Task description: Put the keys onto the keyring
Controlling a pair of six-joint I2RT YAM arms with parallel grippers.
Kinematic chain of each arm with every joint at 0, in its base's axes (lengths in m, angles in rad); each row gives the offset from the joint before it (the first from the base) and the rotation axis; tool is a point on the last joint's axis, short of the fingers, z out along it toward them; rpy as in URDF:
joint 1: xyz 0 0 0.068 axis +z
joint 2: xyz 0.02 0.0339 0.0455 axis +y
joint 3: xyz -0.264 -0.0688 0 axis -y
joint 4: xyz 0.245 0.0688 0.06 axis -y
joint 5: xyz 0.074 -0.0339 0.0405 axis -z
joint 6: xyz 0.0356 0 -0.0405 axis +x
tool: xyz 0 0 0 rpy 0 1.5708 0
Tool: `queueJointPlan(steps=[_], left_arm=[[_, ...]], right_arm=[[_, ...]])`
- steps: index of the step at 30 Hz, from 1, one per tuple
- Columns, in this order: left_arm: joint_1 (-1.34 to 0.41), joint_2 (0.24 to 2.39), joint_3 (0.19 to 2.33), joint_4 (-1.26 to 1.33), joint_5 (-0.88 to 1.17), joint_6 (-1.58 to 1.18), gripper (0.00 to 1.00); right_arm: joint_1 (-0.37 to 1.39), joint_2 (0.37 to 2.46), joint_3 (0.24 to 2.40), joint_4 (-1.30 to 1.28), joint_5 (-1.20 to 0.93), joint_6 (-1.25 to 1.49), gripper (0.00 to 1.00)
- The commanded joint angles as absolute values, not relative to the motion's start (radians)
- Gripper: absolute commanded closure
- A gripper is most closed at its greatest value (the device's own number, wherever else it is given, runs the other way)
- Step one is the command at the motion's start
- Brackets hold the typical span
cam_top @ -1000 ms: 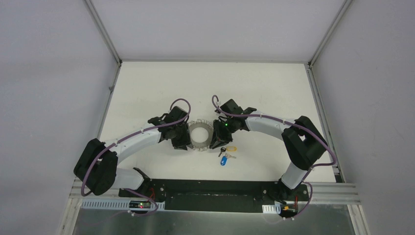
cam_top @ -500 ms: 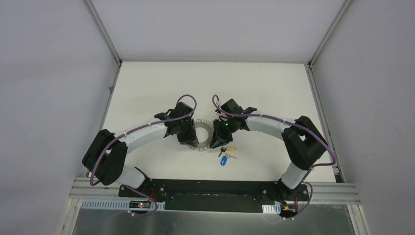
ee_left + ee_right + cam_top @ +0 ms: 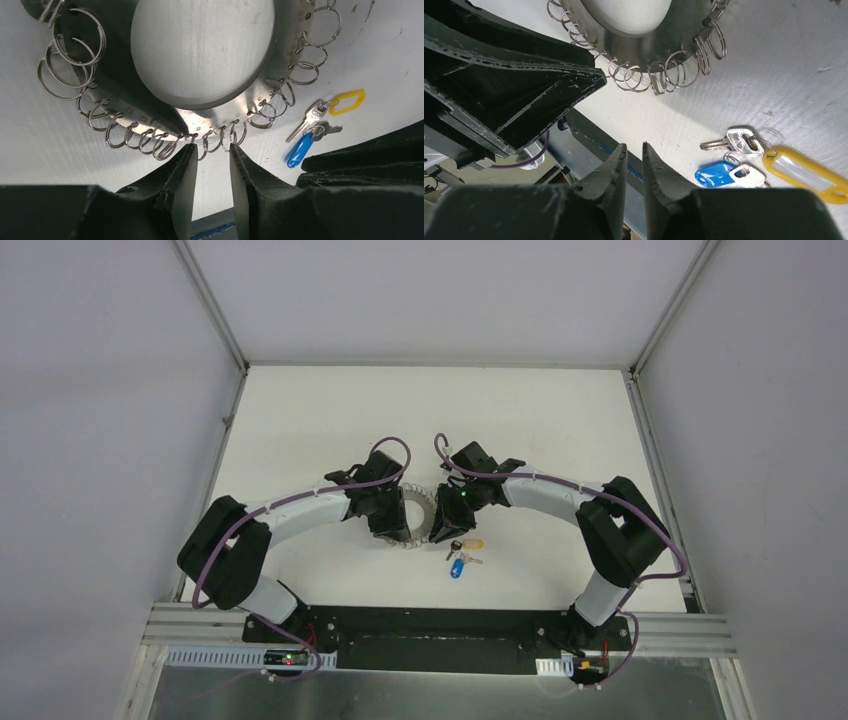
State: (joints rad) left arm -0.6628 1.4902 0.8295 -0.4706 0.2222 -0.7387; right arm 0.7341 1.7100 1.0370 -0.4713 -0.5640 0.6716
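From above, we saw the left arm (image 3: 285, 512) bent inward over the white table (image 3: 300, 420), with the left gripper (image 3: 392, 528) down at the left, near side of the ring holder (image 3: 418, 508). In its wrist view the two fingers (image 3: 180, 175) stood apart with a plain gap between them and gripped nothing. Their tips sat right at the holder's near rim, where a couple of the keyrings (image 3: 150, 142) hung at the mouth of that gap. We could not tell whether a tip touched a ring.

The holder was a flat metal disc with a pale round centre. It lay on the table between the two grippers, with many keyrings threaded through holes along its edge.

On its right side was the right gripper (image 3: 440, 532), tilted down toward the table just beside the rim. Its fingers left only a narrow slit, with nothing held in it.

Further right and nearer the arm bases, the keys (image 3: 460, 555) lay flat on the table beside the right gripper, close to the holder but apart from it and from its rings. The silver key with the yellow tag (image 3: 804, 172) and the one with the blue tag (image 3: 714, 176) touched each other, the yellow tag stretched out to the right and the blue one nearest the bases
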Motion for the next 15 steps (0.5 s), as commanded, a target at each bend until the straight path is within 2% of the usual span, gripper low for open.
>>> queueJointPlan(steps=[1, 10, 15], left_arm=[[-0.676, 1.463, 0.867, -0.45, 0.233, -0.714, 0.68], [-0.675, 1.331, 0.873, -0.513, 0.11, -0.66, 0.63], [-0.675, 1.34, 0.895, -0.605, 0.011, -0.619, 0.61]], right_arm=[[0.728, 1.686, 1.042, -0.457, -0.561, 0.663, 0.8], [0.728, 1.691, 1.038, -0.46, -0.563, 0.658, 0.79], [0.729, 1.699, 1.044, -0.461, -0.57, 0.656, 0.79]])
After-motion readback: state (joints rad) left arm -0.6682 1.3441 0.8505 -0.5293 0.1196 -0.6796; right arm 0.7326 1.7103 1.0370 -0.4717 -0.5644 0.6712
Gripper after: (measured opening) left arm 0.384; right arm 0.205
